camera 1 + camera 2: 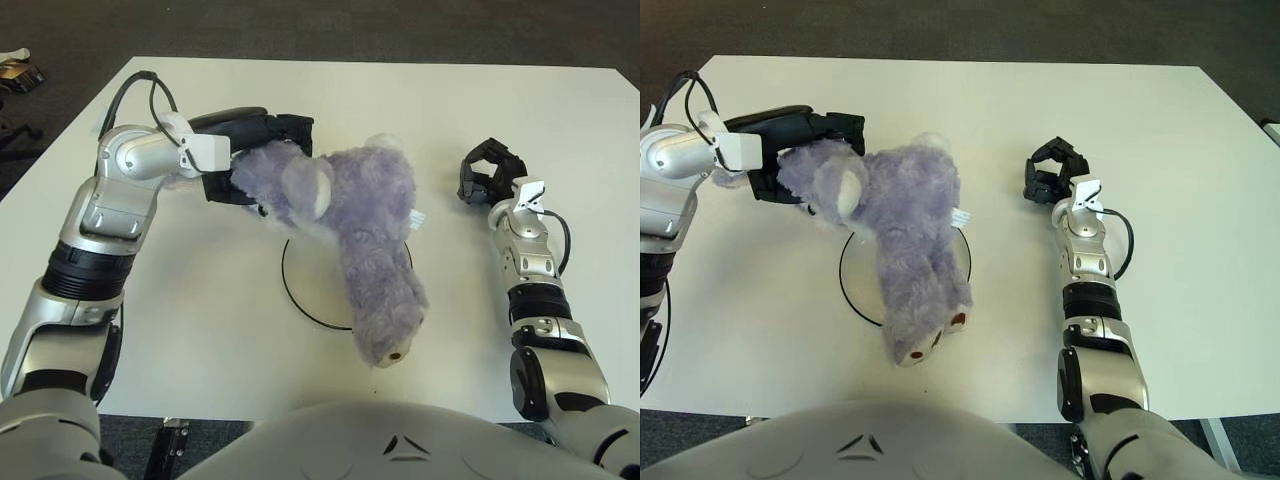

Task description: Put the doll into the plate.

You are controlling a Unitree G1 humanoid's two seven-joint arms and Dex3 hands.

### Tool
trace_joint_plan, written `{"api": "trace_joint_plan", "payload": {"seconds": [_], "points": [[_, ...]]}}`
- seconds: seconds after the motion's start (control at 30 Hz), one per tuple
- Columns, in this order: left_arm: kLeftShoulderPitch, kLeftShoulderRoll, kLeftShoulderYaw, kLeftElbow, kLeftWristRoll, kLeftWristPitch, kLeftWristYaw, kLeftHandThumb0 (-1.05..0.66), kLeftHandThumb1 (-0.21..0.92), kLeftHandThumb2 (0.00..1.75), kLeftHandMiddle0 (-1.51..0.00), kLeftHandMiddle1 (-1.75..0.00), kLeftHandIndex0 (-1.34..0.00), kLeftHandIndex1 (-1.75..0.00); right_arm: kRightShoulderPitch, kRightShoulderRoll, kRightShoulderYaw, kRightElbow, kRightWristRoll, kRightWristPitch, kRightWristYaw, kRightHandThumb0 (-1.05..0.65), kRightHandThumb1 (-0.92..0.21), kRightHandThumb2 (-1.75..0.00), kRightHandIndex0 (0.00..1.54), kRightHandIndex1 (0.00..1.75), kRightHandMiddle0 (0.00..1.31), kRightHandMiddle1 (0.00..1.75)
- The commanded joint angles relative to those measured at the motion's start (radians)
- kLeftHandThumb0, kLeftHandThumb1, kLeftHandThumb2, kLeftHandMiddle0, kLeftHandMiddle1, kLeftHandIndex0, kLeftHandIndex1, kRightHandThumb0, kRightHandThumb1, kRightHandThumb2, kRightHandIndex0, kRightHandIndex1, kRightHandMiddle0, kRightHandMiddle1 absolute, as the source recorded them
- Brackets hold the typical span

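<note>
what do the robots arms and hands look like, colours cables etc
Both arms are chunky silver-grey metal segments joined by black ribbed bands. The left hand and right hand are black, with three blocky fingers each. A white wrist piece sits behind each hand, and a thin black cable loops out beside each forearm. No markings show.

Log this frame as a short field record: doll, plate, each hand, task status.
doll: purple plush doll, hanging over the plate, feet toward the robot
plate: clear round plate on the white table, mostly covered by the doll
left hand: left hand grips the doll's head end
right hand: right hand right of the doll, curled, holding nothing
status: doll not yet released
</note>
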Motion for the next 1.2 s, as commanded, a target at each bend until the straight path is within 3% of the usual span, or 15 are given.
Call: {"api": "trace_joint_plan", "payload": {"seconds": [0.0, 0.17, 0.27, 0.3, 0.33, 0.4, 0.43, 0.5, 0.57, 0.83, 1.17], "points": [[-0.009, 0.015, 0.008, -0.010, -0.018, 0.048, -0.019, -0.01, 0.15, 1.50, -0.67, -1.75, -0.59, -1.70, 0.037, -0.001, 0.005, 0.018, -0.004, 0.046, 0.006, -0.48, -0.33, -1.30, 1.36, 1.75, 0.60, 1.75], [-0.013, 0.014, 0.010, -0.018, -0.023, 0.083, -0.024, -0.01, 0.32, 1.29, -0.59, -1.74, -0.45, -1.65, 0.038, 0.000, 0.005, 0.015, -0.004, 0.047, 0.005, -0.48, -0.34, -1.29, 1.36, 1.75, 0.59, 1.75], [-0.010, 0.008, 0.016, -0.017, -0.038, 0.111, -0.024, -0.01, 0.31, 1.32, -0.54, -1.74, -0.48, -1.71, 0.039, -0.001, 0.007, 0.014, -0.006, 0.047, 0.004, -0.48, -0.34, -1.29, 1.36, 1.75, 0.59, 1.75], [-0.009, 0.006, 0.017, -0.017, -0.041, 0.115, -0.021, 0.18, 0.27, 1.37, -0.59, -1.75, -0.36, -1.62, 0.039, -0.001, 0.008, 0.014, -0.007, 0.048, 0.004, -0.47, -0.34, -1.28, 1.35, 1.75, 0.59, 1.75], [-0.009, 0.004, 0.018, -0.015, -0.046, 0.119, -0.020, 0.25, 0.25, 1.39, -0.62, -1.75, -0.31, -1.59, 0.039, -0.002, 0.008, 0.014, -0.008, 0.049, 0.005, -0.47, -0.35, -1.28, 1.35, 1.75, 0.59, 1.75], [-0.008, 0.000, 0.020, -0.006, -0.056, 0.117, -0.019, 0.35, 0.37, 1.18, -0.59, -1.66, -0.19, -1.53, 0.039, -0.002, 0.008, 0.013, -0.007, 0.051, 0.005, -0.47, -0.35, -1.28, 1.35, 1.75, 0.59, 1.75], [-0.007, -0.002, 0.021, 0.000, -0.062, 0.113, -0.018, 0.05, 0.31, 1.20, -0.47, -1.53, -0.15, -1.51, 0.039, -0.002, 0.009, 0.013, -0.007, 0.052, 0.005, -0.47, -0.35, -1.28, 1.35, 1.75, 0.58, 1.75], [-0.006, -0.006, 0.024, 0.008, -0.072, 0.105, -0.017, -0.21, 0.25, 1.23, -0.36, -1.42, -0.12, -1.49, 0.039, -0.002, 0.009, 0.012, -0.007, 0.054, 0.004, -0.47, -0.35, -1.27, 1.35, 1.75, 0.58, 1.75], [-0.004, -0.012, 0.028, 0.014, -0.084, 0.093, -0.013, -0.36, 0.21, 1.26, -0.25, -1.32, -0.08, -1.46, 0.039, -0.001, 0.008, 0.010, -0.005, 0.057, 0.003, -0.47, -0.35, -1.27, 1.35, 1.75, 0.58, 1.75], [-0.001, -0.027, 0.036, 0.044, -0.101, 0.046, -0.004, -0.43, 0.17, 1.28, -0.14, -1.19, -0.01, -1.40, 0.041, -0.002, 0.012, 0.003, -0.008, 0.067, 0.001, -0.48, -0.34, -1.29, 1.35, 1.75, 0.60, 1.75], [0.008, -0.050, 0.049, 0.076, -0.123, 0.006, 0.010, -0.41, 0.14, 1.27, -0.06, -1.05, 0.00, -1.20, 0.039, -0.006, 0.014, 0.007, -0.007, 0.065, 0.006, -0.48, -0.33, -1.30, 1.36, 1.75, 0.60, 1.75]]}}
